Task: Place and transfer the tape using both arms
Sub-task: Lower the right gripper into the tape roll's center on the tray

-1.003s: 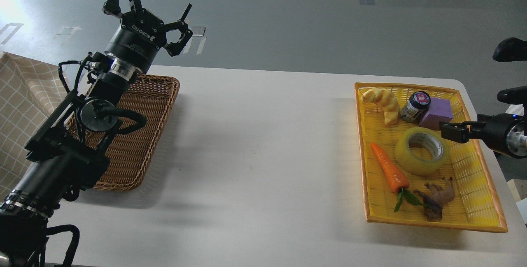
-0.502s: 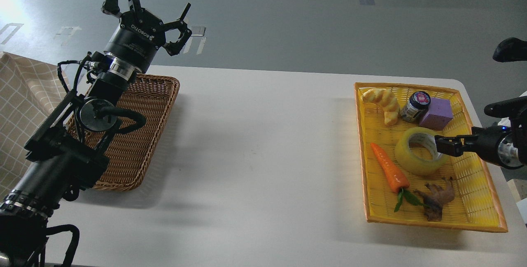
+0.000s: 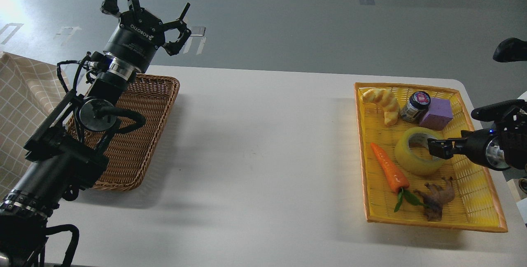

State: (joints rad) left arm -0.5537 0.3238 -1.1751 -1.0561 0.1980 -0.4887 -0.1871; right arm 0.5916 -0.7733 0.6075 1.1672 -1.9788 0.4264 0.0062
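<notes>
My right gripper [image 3: 436, 147] at the tape [image 3: 416, 158].

The tape lies flat in the yellow tray [image 3: 473, 184], at three o'clock on the table [image 3: 263, 156]; whether my right fingers are closed I cannot tell. My left gripper [image 3: 144, 10], at ten o'clock, is spread wide, holding nothing.

A brown wicker basket [image 3: 136, 135] sits at the worktop's [image 3: 255, 143] left edge. A yellow tray [image 3: 473, 189] lies by the right edge, holding a bread piece [image 3: 383, 101], a jar [image 3: 415, 106] and a purple block [image 3: 438, 114] toward the far edge, and a carrot [image 3: 389, 168] and a brown figure [image 3: 438, 199] nearer the front.
</notes>
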